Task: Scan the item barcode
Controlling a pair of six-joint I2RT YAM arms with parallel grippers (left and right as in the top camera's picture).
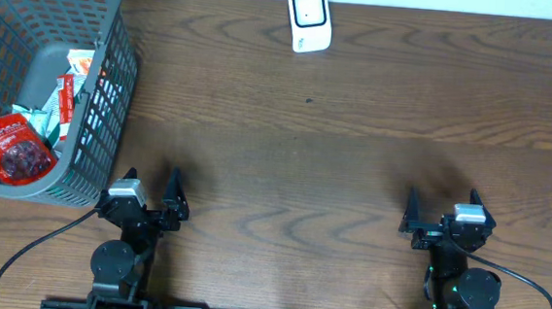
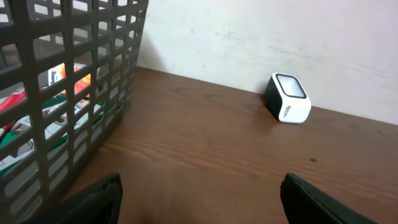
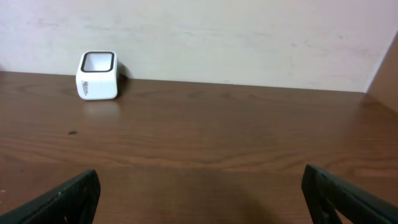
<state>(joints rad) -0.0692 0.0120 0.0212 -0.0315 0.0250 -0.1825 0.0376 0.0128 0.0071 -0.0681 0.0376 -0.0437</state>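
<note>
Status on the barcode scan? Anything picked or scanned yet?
Done: nothing visible. The packets all lie in the basket, and the scanner stands alone at the far edge. In hand: nothing. The left gripper and right gripper are open and empty at the near edge. Left: pick a packet out of the basket and show its barcode to the scanner.

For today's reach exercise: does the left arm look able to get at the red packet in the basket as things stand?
Probably yes. The red packet lies uppermost in the open-topped basket near the open left tool; only the wall forces coming from above.
</note>
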